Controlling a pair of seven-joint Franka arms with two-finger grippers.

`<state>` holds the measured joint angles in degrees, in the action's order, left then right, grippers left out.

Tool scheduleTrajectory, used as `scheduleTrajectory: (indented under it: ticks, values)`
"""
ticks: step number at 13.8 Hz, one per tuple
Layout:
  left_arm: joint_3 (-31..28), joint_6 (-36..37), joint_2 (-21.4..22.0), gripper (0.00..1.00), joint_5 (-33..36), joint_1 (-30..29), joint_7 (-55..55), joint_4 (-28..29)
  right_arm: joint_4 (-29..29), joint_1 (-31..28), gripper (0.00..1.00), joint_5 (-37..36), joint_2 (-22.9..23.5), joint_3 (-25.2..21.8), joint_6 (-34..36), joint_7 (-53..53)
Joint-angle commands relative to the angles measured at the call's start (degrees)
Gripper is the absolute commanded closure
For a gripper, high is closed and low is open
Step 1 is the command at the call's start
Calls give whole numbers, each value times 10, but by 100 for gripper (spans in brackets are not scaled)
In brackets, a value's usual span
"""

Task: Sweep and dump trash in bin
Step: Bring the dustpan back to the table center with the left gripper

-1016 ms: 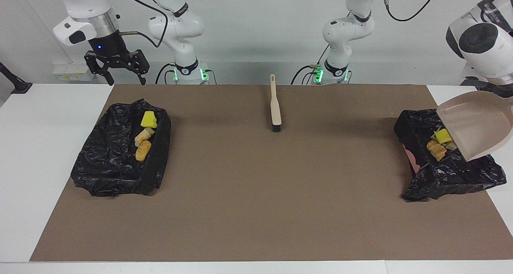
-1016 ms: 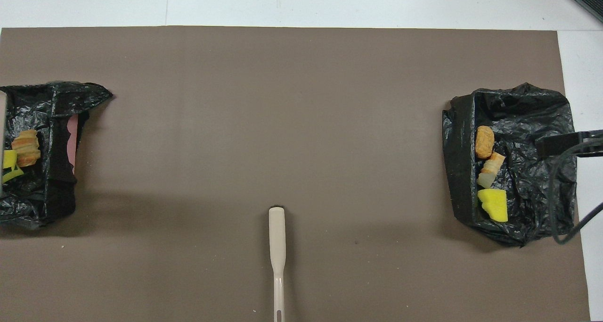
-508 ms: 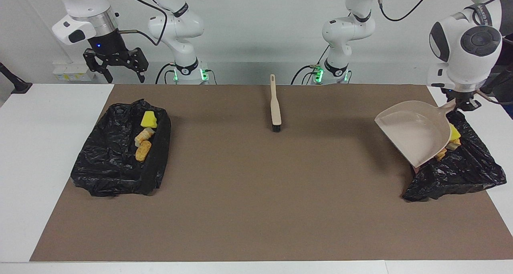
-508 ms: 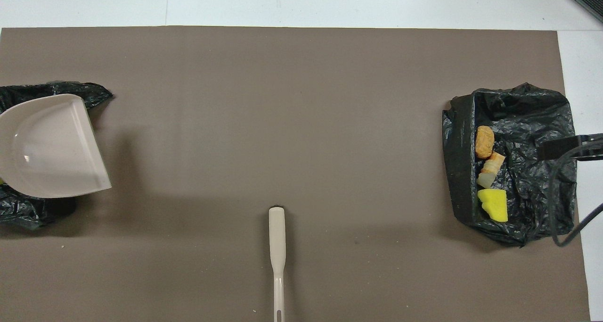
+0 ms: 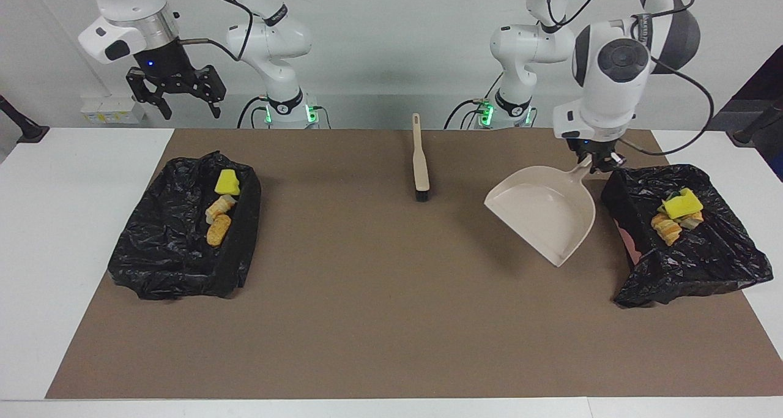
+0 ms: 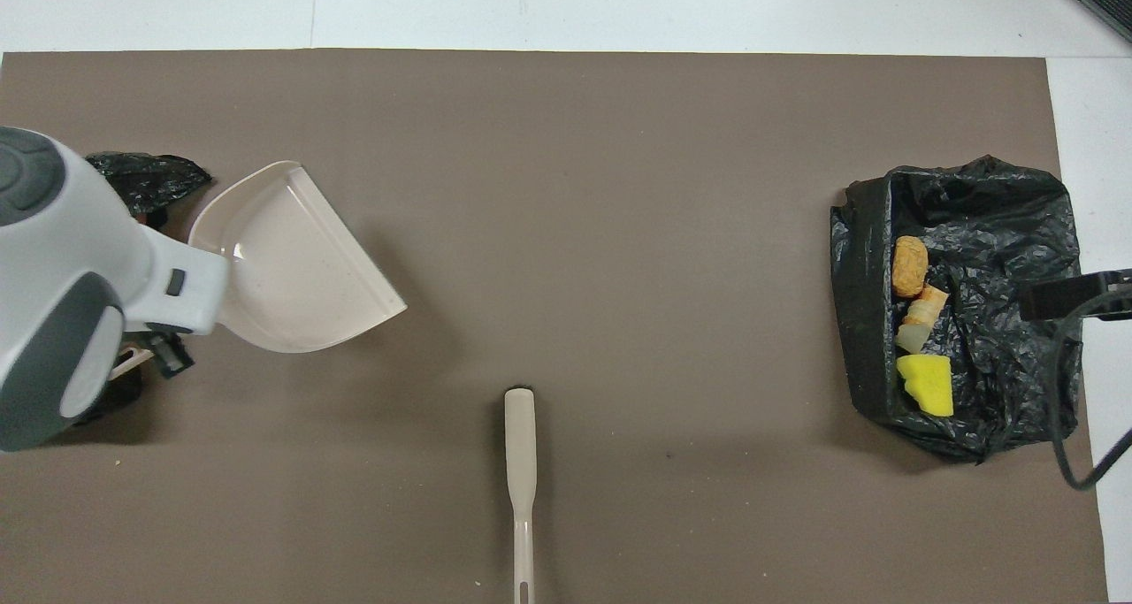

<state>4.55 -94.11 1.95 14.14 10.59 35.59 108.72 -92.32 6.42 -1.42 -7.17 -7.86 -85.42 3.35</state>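
Overhead, left fingers (image 5: 596, 161) clamped on dustpan (image 5: 546, 213) over bare mat (image 5: 391, 320) beside bin (image 5: 685, 234); right fingers (image 5: 183, 106) wide.

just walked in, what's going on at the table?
Cleanup looks nearly done. The left pincer is shut on the handle of an empty beige dustpan, held over the brown mat beside the black-lined bin at that arm's end. Trash lies in that bin, and more trash in the other bin. The brush lies on the mat untouched. The right pincer waits open, raised near its bin.
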Motion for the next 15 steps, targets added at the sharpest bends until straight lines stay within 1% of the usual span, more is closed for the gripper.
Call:
scheduleTrajectory:
  ticks: [1, 3, 4, 5, 7, 9, 11, 13, 14, 15]
  values:
    - [-12, -34, 8, 100, -45, 56, -113, 21, 0, -6, 0, -19, -13, 7, 13, 23]
    - [-11, -55, -13, 100, -64, 107, -228, 17, -11, -6, 0, -26, -23, 10, 9, 20]
    - [-12, -63, -31, 100, -67, 132, -274, 5, -21, -6, 0, -27, -29, 10, 5, 21]
    - [-11, -64, -51, 100, -88, 138, -312, -22, -22, -6, 0, -27, -31, 10, 4, 23]
    - [-10, -81, -86, 100, -150, 161, -394, -53, -22, -6, 0, -27, -31, 10, 4, 25]
    - [-9, -122, -113, 100, -160, 202, -498, -58, -22, -6, 0, -28, -31, 10, 3, 25]
    - [-10, -144, -143, 100, -178, 222, -558, -73, -22, -6, 0, -26, -31, 10, 4, 20]
    - [-10, -156, -184, 100, -206, 235, -609, -100, -22, -6, 0, -24, -31, 9, 4, 18]
    - [-10, -158, -198, 100, -212, 235, -618, -117, -22, -6, 0, -24, -31, 9, 4, 18]
    - [-10, -162, -204, 100, -220, 235, -619, -120, -22, -6, 0, -24, -31, 9, 3, 18]
